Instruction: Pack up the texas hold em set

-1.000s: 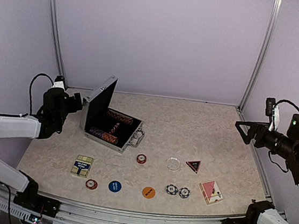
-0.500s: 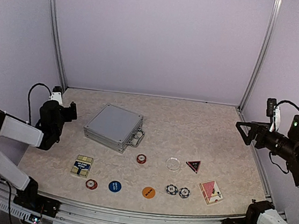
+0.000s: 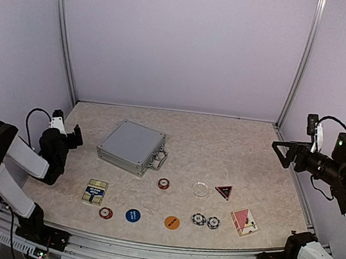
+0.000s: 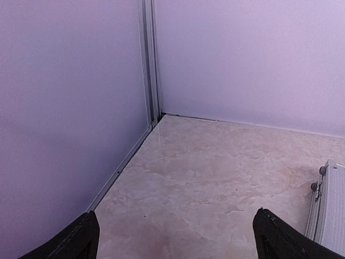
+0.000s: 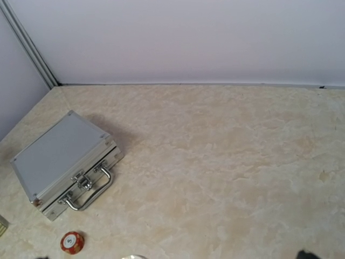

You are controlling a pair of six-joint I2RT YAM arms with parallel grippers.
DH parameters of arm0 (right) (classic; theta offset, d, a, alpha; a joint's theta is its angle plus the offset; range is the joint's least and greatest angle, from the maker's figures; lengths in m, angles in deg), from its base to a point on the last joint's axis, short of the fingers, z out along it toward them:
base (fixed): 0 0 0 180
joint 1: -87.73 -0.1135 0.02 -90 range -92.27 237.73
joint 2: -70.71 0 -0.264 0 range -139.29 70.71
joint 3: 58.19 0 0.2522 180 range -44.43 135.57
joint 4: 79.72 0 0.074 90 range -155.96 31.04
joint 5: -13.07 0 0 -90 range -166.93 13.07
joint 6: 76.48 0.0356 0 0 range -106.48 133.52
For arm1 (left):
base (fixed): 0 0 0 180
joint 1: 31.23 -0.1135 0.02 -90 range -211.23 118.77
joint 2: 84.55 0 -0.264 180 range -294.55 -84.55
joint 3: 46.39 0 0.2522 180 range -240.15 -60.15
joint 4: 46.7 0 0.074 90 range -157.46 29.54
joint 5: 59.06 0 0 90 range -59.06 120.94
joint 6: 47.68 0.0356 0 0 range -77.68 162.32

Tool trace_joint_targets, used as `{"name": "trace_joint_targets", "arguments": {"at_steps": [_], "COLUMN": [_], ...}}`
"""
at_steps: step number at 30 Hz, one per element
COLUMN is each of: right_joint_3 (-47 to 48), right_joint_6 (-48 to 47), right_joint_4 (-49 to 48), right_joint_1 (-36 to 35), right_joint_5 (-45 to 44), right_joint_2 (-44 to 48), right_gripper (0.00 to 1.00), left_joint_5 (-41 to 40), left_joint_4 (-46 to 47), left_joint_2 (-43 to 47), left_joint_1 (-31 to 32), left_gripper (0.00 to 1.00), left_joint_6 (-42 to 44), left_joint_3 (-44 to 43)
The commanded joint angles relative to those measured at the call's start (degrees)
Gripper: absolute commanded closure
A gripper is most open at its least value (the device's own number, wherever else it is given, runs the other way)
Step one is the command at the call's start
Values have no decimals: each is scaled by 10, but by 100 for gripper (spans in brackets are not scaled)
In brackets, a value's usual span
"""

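1. Silver aluminium briefcase (image 3: 132, 145) lies flat on the counter (image 3: 233, 146), left of centre. Lid is shut, and the metal handle (image 3: 159, 159) faces the near-right side.
2. Rest of the hold em set sits outside the case, spread over the near half of the counter, nothing stacked.
3. Near row, L to R:
   - blue-and-yellow card deck (image 3: 94, 191)
   - red chip (image 3: 106, 213)
   - blue disc (image 3: 132, 215)
   - orange disc (image 3: 172, 222)
   - two dark striped chips (image 3: 206, 221), just beside each other
   - red-backed card deck (image 3: 244, 221), lying at an angle
4. Mid row: second red chip (image 3: 163, 183) lies near the handle but apart from it. Further right is the clear disc (image 3: 200, 189), w/ the dark triangle (image 3: 223, 191) just beside it on its right.
5. L gripper (image 3: 72, 134) is at the far-left side of the counter, left of the briefcase & not touching it. Jaws are spread wide w/ nothing between them. In the wrist view its fingertips (image 4: 81, 240) sit at the bottom corners. Bare counter shows between them, and only a corner of the case shows at the right edge.
6. R gripper (image 3: 281, 152) is held up off the counter at the right side, pointing in toward the middle. Jaws are wide apart and empty, well apart from every piece. Its wrist view looks down on the shut briefcase and the red chip by the handle. Its own fingers barely show at the bottom edge.
7. Lilac walls (image 3: 183, 43) close in the counter on three sides.
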Motion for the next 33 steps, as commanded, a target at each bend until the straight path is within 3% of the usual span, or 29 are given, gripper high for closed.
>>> {"name": "trace_joint_targets", "arguments": {"at_steps": [1, 3, 11, 17, 25, 33], "right_joint_3": [4, 4, -21, -41, -32, 81], "right_joint_6": [-1, 1, 46, 118, 150, 145], "right_joint_4": [-4, -5, -45, -108, -204, -244], "right_joint_1": [-6, -6, -6, -6, -37, -155], "right_joint_5": [2, 3, 48, 97, 111, 67], "right_joint_2": [-7, -7, -8, -69, -233, -435], "right_gripper": [1, 1, 1, 1, 1, 1], "left_joint_5": [42, 42, 14, 28, 34, 41], "left_joint_4": [80, 163, 155, 141, 139, 130], "left_joint_2": [-1, -21, -29, -28, -27, -26], "left_joint_1": [-25, -17, -8, -17, -20, -25], "left_gripper": [1, 1, 1, 1, 1, 1], "left_joint_6": [-30, -13, -13, -19, -22, -25], "left_joint_3": [26, 55, 51, 46, 45, 41]}}
